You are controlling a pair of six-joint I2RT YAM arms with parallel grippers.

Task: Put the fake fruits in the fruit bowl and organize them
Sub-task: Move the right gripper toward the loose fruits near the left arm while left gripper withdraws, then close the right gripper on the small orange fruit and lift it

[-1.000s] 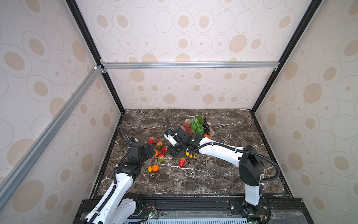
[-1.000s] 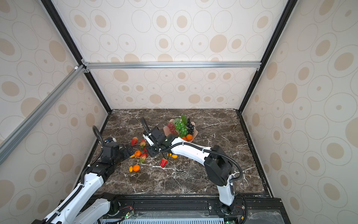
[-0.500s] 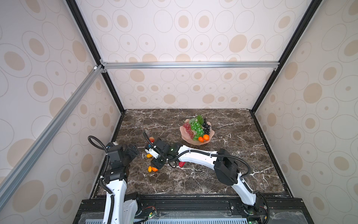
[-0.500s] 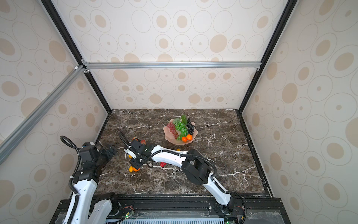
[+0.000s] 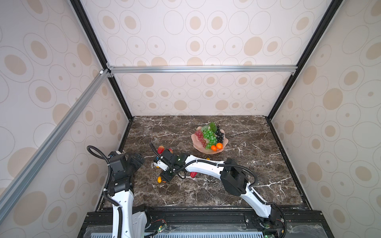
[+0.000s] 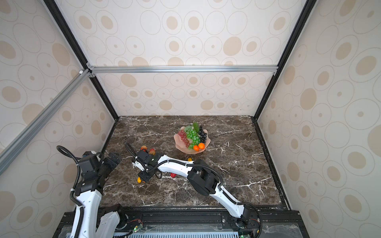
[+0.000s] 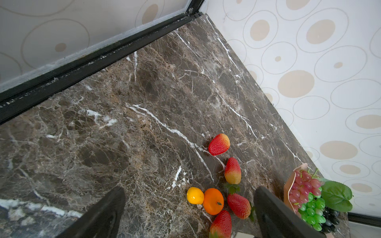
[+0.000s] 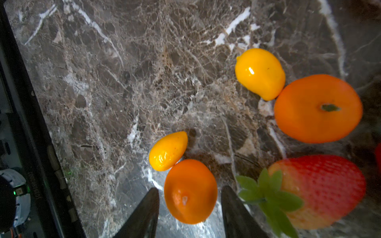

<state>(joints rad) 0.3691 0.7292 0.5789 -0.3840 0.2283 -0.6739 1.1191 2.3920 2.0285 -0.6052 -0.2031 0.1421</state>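
Brown marble desk [image 5: 208, 191] offers open room along its near and right edges, loose fruits [image 7: 233, 171] crowd left of centre where the right pincer [image 8: 190, 188] stands half apart astride a tangerine [image 8: 190, 199], the left pincer [image 7: 189, 189] gapes empty at the desk's left edge, and the fruit bowl [image 5: 204, 151], grape-filled, sits well apart toward the back.
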